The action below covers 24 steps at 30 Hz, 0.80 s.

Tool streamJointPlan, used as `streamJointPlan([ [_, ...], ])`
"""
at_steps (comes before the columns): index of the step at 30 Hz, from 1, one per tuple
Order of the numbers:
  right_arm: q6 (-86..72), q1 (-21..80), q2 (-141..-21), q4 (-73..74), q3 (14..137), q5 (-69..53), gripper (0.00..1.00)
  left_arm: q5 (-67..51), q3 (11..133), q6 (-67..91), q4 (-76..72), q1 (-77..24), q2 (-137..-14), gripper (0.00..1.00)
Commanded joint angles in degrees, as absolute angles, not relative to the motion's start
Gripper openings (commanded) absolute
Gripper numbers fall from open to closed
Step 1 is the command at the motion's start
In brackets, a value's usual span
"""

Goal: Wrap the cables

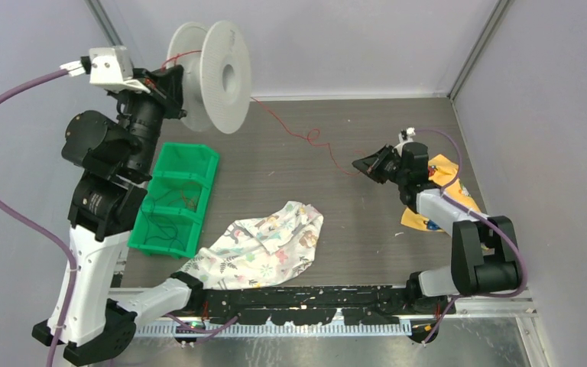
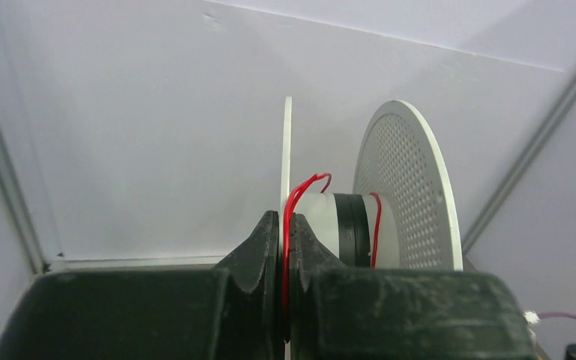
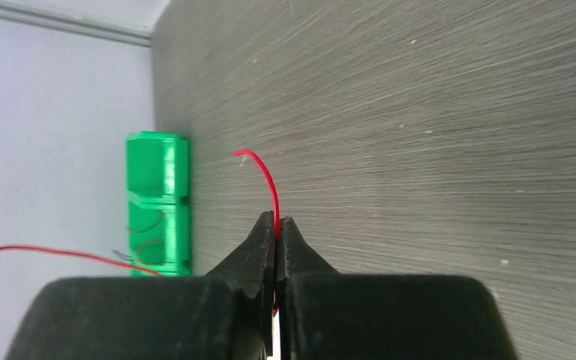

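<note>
- Right gripper (image 3: 277, 225) of mine is closed tight on the red wire (image 3: 268, 176). The jaws pinch it at their tips, and a short curled end pokes out past them.
- From above, that gripper (image 1: 361, 164) sits low over the worktop (image 1: 367, 229), a little right of the middle and about halfway back.
- Left gripper (image 2: 285, 232) is also clamped shut, gripping the thin near disc of the white spool (image 2: 412, 195). A strand of the wire (image 2: 294, 199) is caught between the fingers beside the disc.
- I hold the spool (image 1: 225, 76) up in the air with that gripper (image 1: 170, 80), over the far left corner of the worktop, its axis roughly level.
- A few turns of wire lie around the spool's hub.
- From the spool the wire (image 1: 298, 136) runs slack across the far half of the worktop, with a small kink along the way, to my right gripper.
- A green bin (image 1: 187, 164) sits along the left edge; I can make out thin wires inside it.
- A patterned cloth (image 1: 267, 245) lies crumpled by the near edge, around the middle.
- A yellow cloth (image 1: 447, 170) lies at the right edge, partly under my right arm.
</note>
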<state>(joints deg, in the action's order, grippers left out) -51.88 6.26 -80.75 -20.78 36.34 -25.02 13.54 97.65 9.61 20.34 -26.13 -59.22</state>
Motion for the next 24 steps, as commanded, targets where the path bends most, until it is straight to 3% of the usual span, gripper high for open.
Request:
streamJointPlan([
  [1, -35.40, 6.25, -78.02, -0.83, 41.20, -19.78, 0.01, 24.18, 96.73, 7.81, 7.73, -26.19, -57.05, 0.01],
  [6, -24.63, 12.15, -72.45, 14.40, 46.70, -16.05, 0.01, 31.49, 93.86, 9.88, 5.65, -26.19, -58.56, 0.01],
  [14, -7.56, 38.65, -64.75, 35.26, 58.27, -10.54, 0.01, 37.62, 88.99, 12.35, 0.26, -26.19, -65.33, 0.01],
  [24, 2.84, 50.07, -74.43, 52.81, 86.65, -20.20, 0.01, 42.74, 83.84, 8.50, -2.17, -30.44, -74.08, 0.01],
])
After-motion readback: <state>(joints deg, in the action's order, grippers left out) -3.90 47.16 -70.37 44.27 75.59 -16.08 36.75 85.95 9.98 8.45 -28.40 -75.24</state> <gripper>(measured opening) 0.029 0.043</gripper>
